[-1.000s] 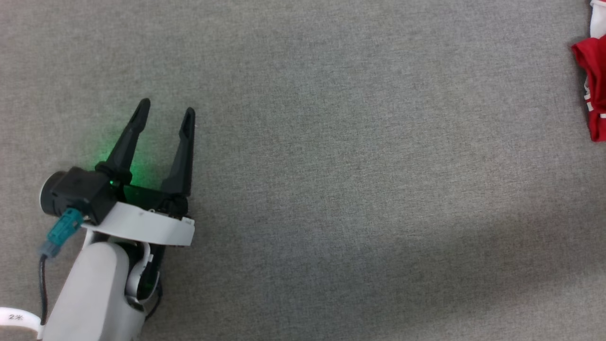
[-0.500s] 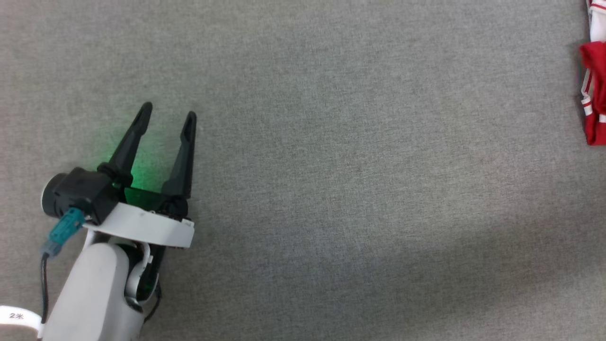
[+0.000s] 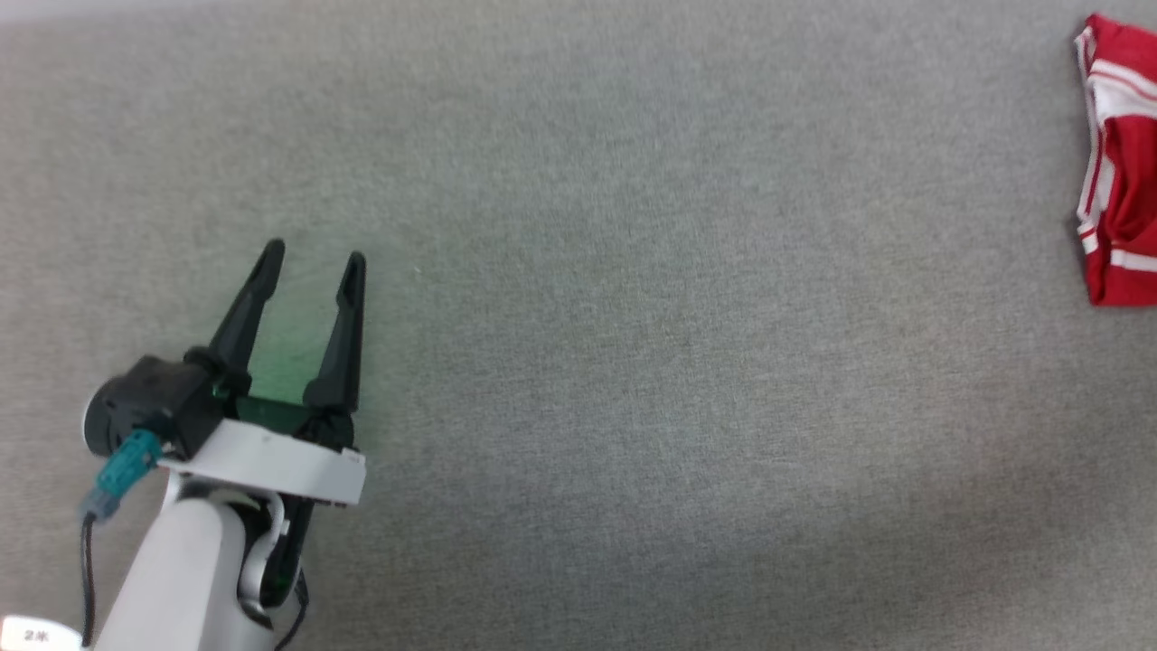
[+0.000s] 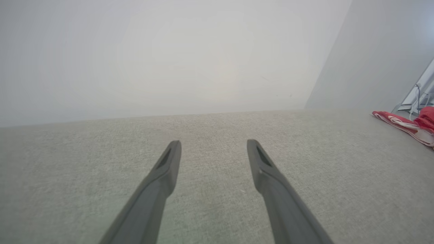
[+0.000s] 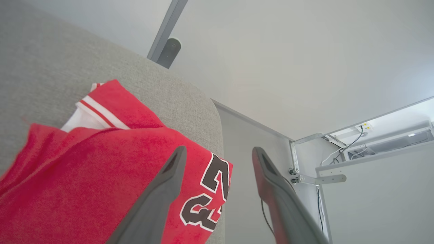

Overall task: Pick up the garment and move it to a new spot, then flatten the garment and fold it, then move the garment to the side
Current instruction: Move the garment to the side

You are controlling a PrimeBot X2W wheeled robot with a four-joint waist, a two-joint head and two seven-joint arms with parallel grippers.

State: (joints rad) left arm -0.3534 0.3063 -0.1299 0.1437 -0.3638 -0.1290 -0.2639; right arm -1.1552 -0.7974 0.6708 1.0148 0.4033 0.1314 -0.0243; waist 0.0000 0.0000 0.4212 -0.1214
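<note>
Grey woven surface (image 3: 633, 362), pale wall (image 4: 152, 51) behind; garment (image 5: 101, 162) seemingly overhanging edge.

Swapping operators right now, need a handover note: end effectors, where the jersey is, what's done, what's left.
left end effector: open, empty, over the bare grey fabric surface, well away from the garment.
right end effector: open, nothing between its fingers, close to the garment's numbered end.
garment: lies in a folded bundle at the surface's right edge, near a rounded corner, numerals facing up.
Done, by the look of it: the fold and the move to the side.
Left: probably only checking that the fold is tidy and drawing the right arm clear.
</note>
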